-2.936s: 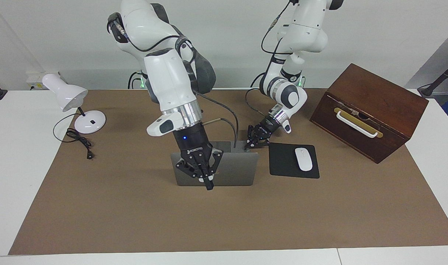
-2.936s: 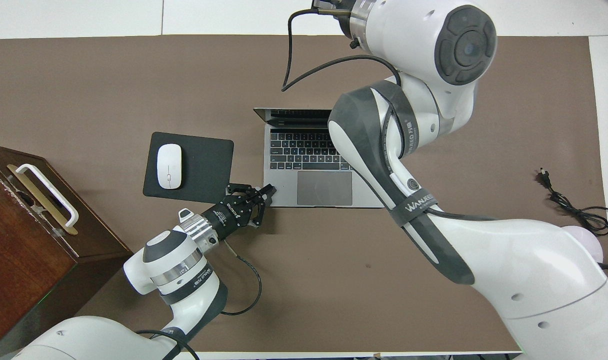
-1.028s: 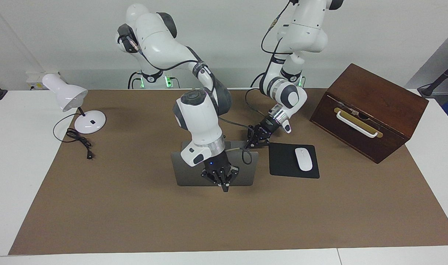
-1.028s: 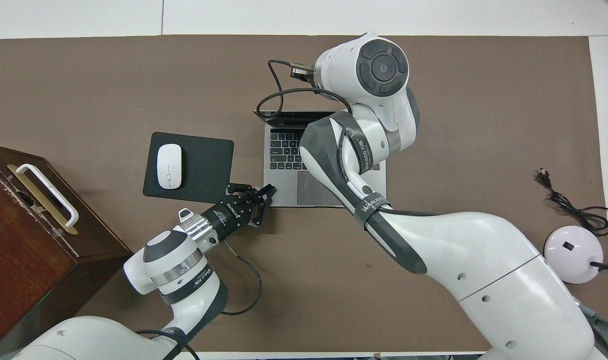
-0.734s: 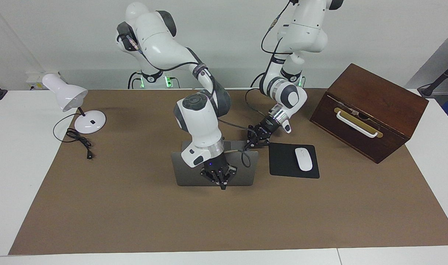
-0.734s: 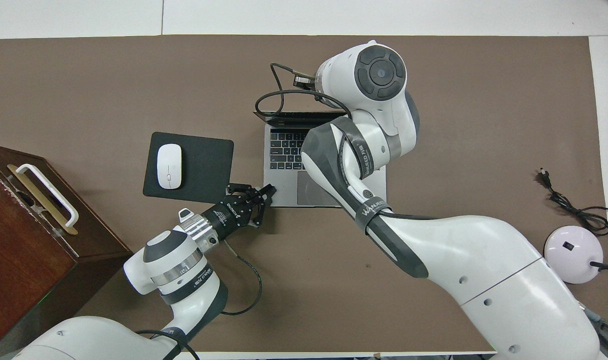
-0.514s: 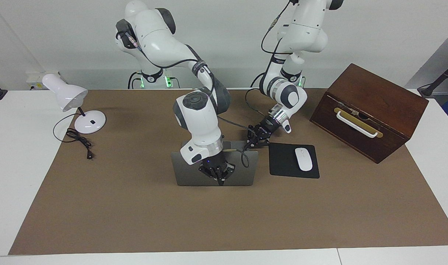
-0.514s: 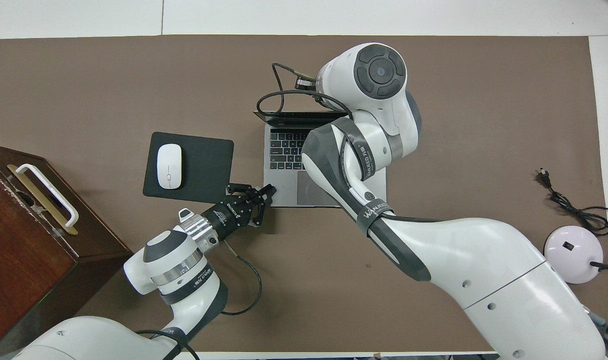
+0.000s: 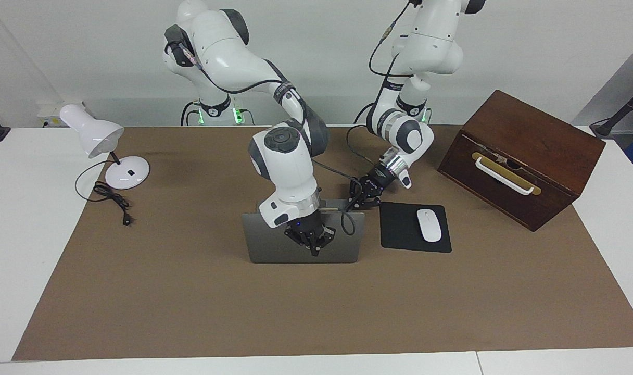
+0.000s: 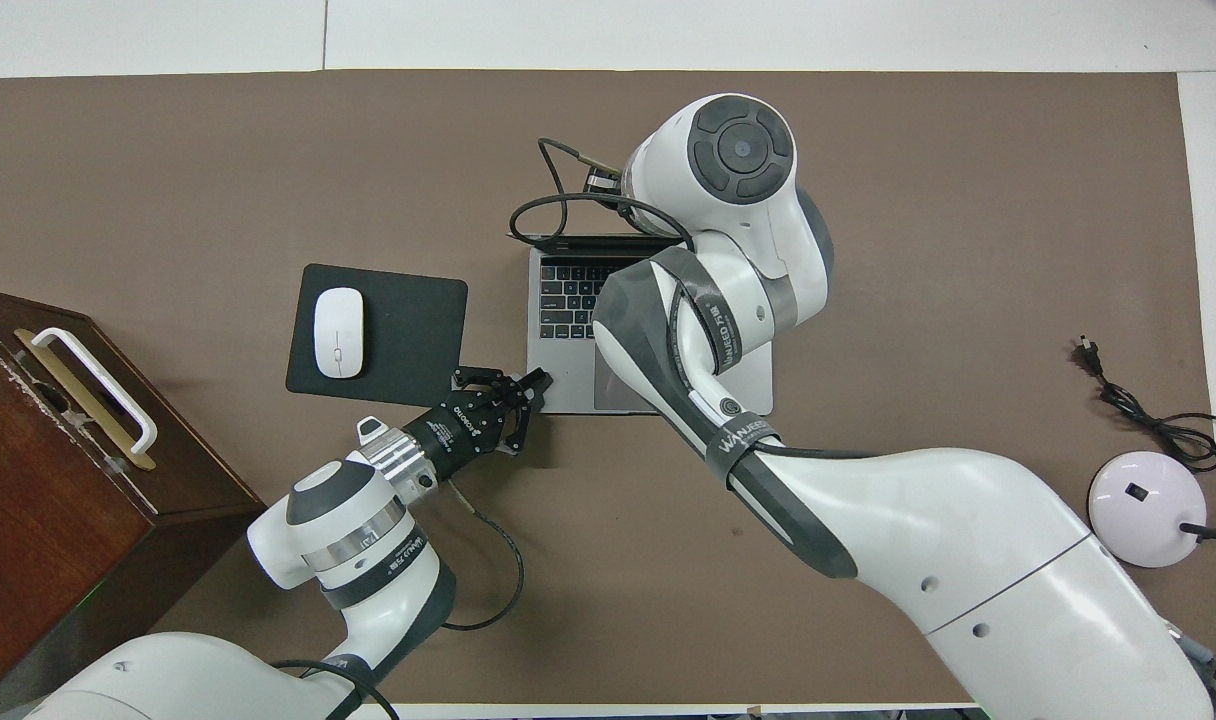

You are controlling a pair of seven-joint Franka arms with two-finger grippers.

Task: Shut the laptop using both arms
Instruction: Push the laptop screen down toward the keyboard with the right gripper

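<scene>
So the laptop [image 9: 275, 242] sits long-side across the table, keyboard facing me; my right gripper [image 9: 314, 253] and left gripper [image 9: 352, 205] are both closed on nothing.

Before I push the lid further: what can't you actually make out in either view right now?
- Overhead view: the right gripper is hidden under its own arm.
- Facing view: the laptop keyboard is hidden by its raised lid.
- Both views: whether the left gripper presses on the laptop base corner is too small to tell.
</scene>
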